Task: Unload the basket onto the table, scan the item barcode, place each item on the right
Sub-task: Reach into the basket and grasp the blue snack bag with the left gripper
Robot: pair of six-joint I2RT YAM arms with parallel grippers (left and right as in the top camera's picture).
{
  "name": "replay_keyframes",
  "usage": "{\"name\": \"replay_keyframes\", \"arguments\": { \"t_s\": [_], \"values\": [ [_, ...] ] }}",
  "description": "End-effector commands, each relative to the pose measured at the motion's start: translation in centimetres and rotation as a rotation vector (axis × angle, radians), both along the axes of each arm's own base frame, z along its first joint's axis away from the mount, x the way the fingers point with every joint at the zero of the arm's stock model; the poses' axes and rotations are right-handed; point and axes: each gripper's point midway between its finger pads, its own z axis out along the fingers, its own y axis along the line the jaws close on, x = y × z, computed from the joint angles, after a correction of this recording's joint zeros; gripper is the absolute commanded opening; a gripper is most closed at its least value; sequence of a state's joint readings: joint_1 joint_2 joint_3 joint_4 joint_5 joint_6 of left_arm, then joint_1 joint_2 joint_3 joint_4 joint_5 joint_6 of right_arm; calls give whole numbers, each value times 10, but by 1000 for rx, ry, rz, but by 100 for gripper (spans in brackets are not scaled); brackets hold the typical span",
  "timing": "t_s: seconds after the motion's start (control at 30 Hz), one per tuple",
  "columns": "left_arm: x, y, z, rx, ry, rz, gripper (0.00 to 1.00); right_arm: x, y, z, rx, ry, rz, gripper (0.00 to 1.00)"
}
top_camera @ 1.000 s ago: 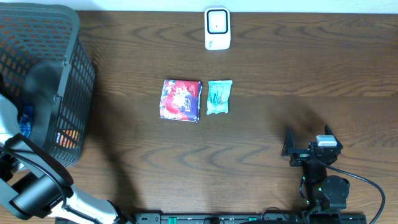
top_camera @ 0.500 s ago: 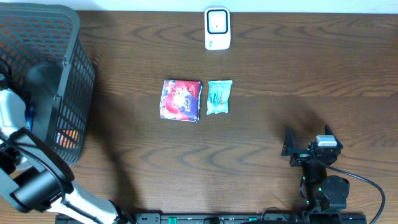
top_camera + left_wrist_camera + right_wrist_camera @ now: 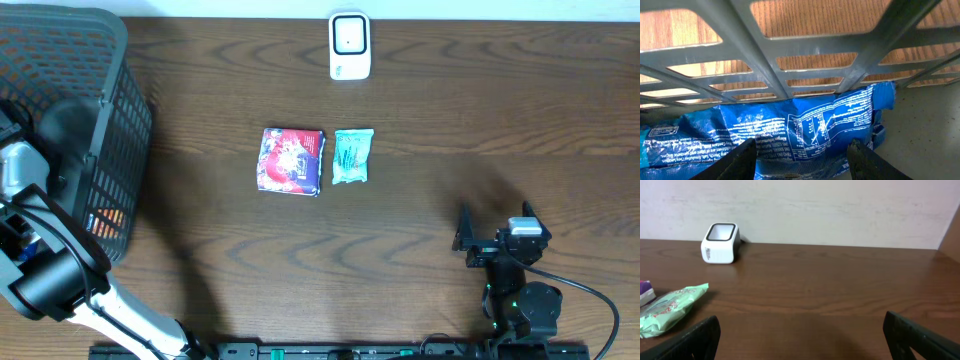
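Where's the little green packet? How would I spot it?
Look at the middle of the brown table. Two packets lie side by side there, below the white scanner. The green packet is the smaller one, right of the red packet.

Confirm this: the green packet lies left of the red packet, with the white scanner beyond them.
Wrong side: the green packet lies right of the red packet, as the overhead view shows. The white scanner does stand beyond them.
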State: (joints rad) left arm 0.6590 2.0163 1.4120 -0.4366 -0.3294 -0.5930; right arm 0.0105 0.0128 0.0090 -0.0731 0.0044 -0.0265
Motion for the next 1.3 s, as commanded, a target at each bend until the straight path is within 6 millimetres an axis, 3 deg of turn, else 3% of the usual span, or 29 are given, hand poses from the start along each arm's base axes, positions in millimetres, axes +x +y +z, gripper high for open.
{"name": "replay_keyframes", "arguments": {
  "t_s": [0.0,0.23,0.33,0.4,0.47,0.67,0.7,0.77,0.8,0.83,0.93,1.1,1.27],
  "values": [
    [-7,1,-13,-2,49,-5,59,0,2,-2,10,4,4,99],
    [-15,-5,-17,-30,89,-11,58,0,2,-2,10,4,4,99],
    [-14,-6,-10,-24,113,-65,38,0,2,-2,10,4,4,99],
    [-14,-6,-2,-14,114,-84,30,0,2,-2,10,4,4,99],
    [-14,-6,9,-2,100,-83,8,0,2,-2,10,4,4,99],
    [-9,-3,33,37,42,-83,8,0,2,-2,10,4,4,99],
    [-8,-2,34,42,36,-83,11,0,2,-2,10,4,4,99],
    [-7,-2,33,42,28,-73,59,0,2,-2,10,4,4,99],
    [-6,-1,32,42,21,-69,72,0,2,-2,10,4,5,99],
    [-2,-1,30,37,9,-76,78,0,2,-2,10,4,4,99],
    [6,-4,24,12,-23,-97,85,0,2,-2,10,4,4,99],
    [11,-1,18,16,-31,-103,85,0,2,-2,10,4,4,99],
    [8,-2,-6,-14,19,-108,85,0,2,-2,10,4,5,99]
  ]
}}
